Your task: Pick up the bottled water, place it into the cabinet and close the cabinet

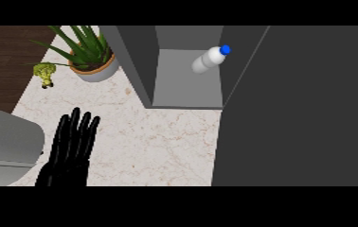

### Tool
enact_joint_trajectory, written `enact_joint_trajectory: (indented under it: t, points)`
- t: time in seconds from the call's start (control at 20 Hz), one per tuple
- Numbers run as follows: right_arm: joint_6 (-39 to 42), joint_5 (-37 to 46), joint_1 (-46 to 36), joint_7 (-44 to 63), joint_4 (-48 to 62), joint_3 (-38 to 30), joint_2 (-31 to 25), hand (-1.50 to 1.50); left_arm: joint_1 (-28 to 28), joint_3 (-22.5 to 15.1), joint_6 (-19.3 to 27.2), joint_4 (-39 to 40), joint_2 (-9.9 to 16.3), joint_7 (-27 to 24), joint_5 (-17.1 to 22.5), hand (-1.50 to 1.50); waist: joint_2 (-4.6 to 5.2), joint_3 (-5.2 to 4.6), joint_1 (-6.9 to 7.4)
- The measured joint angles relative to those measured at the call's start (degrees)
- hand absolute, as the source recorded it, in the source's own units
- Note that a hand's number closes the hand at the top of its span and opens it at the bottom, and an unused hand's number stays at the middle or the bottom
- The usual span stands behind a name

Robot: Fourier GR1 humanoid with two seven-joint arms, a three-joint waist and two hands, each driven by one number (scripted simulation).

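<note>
The bottled water, white with a blue cap, lies tilted inside the grey cabinet, on its floor near the right wall. The cabinet's dark door stands open at the right and fills that side of the view. My left hand rests at the lower left over the marble counter, fingers straight and pointing up, holding nothing. My right hand does not show; the door may hide it.
A potted green plant stands at the back left beside the cabinet's left wall. A small broccoli lies left of it. A grey object sits at the left edge. Dark wood floor lies beyond the counter.
</note>
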Motion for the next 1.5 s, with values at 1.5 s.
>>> enact_joint_trajectory:
  t: [1.5]
  points:
    - [-2.05, 4.00, -33.10, 17.23, 2.14, 10.11, -2.39, 1.50, 9.59, 9.20, -11.29, -3.44, 7.73, -3.31, 6.89, -1.50, 0.46, -0.44, 2.57]
